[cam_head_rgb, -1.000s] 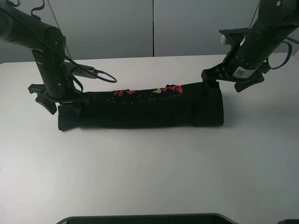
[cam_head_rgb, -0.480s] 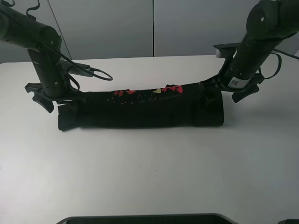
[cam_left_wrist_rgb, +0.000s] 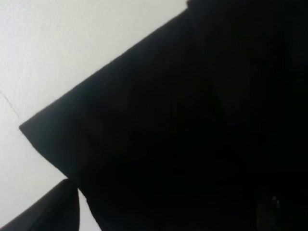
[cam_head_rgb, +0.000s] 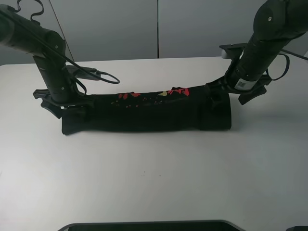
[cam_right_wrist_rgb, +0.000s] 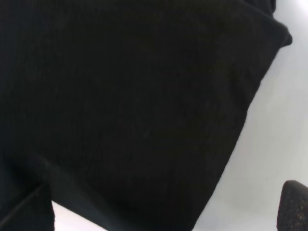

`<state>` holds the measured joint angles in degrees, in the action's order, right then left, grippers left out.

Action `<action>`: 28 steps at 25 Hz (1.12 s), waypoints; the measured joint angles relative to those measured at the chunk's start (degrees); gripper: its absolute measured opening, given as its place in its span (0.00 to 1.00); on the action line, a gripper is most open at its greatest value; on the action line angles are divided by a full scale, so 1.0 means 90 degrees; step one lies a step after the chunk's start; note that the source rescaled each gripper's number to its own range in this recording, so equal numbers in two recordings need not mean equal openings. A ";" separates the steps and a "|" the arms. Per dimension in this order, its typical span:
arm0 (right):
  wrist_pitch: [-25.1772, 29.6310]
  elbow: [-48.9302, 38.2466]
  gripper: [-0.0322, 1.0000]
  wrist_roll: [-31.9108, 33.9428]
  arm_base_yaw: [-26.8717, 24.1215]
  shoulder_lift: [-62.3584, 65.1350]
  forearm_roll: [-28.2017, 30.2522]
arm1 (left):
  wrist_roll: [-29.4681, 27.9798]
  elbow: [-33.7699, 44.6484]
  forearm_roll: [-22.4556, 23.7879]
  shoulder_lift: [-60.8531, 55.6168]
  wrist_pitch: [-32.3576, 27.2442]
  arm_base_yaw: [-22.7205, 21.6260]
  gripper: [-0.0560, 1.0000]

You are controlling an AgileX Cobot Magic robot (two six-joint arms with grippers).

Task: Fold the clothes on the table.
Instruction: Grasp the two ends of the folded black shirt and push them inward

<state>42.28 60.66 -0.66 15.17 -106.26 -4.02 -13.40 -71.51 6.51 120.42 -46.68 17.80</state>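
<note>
The black T-shirt (cam_head_rgb: 144,113) lies folded into a long narrow band across the white table (cam_head_rgb: 154,173), its red and yellow print (cam_head_rgb: 154,95) along the far edge. My left gripper (cam_head_rgb: 72,108) is down on the band's left end. In the left wrist view black cloth (cam_left_wrist_rgb: 192,120) fills the picture and one fingertip (cam_left_wrist_rgb: 48,211) shows far to the side. My right gripper (cam_head_rgb: 215,94) is above the band's right end, by the far edge. In the right wrist view its fingertips (cam_right_wrist_rgb: 294,204) stand wide apart over the cloth (cam_right_wrist_rgb: 120,96).
Grey wall panels (cam_head_rgb: 159,29) stand behind the table's far edge. A cable loop (cam_head_rgb: 103,77) hangs from the left arm over the table behind the shirt. A dark flat object (cam_head_rgb: 149,226) lies at the near edge. Bare white tabletop spreads in front of the shirt.
My right gripper has come down and in from a raised position to above the shirt's right end. My left gripper has shifted slightly right, and the shirt's left end has moved with it.
</note>
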 joint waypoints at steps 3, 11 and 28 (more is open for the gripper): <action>0.0000 0.0000 1.00 -0.0014 0.0000 0.0000 0.0000 | 0.0000 -0.0052 0.0000 0.0084 -0.0042 0.0000 0.96; 0.0000 0.0000 1.00 -0.0014 0.0000 0.0000 0.0000 | 0.0012 -0.0107 0.0000 0.0129 -0.0126 0.0000 0.96; 0.0894 0.1541 1.00 0.0074 -0.0223 -0.1093 0.0000 | 0.0054 -0.0130 -0.0011 0.0155 -0.0190 0.0000 0.96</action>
<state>50.32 74.53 0.00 13.17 -116.09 -4.02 -12.92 -72.69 6.41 121.82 -48.40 17.80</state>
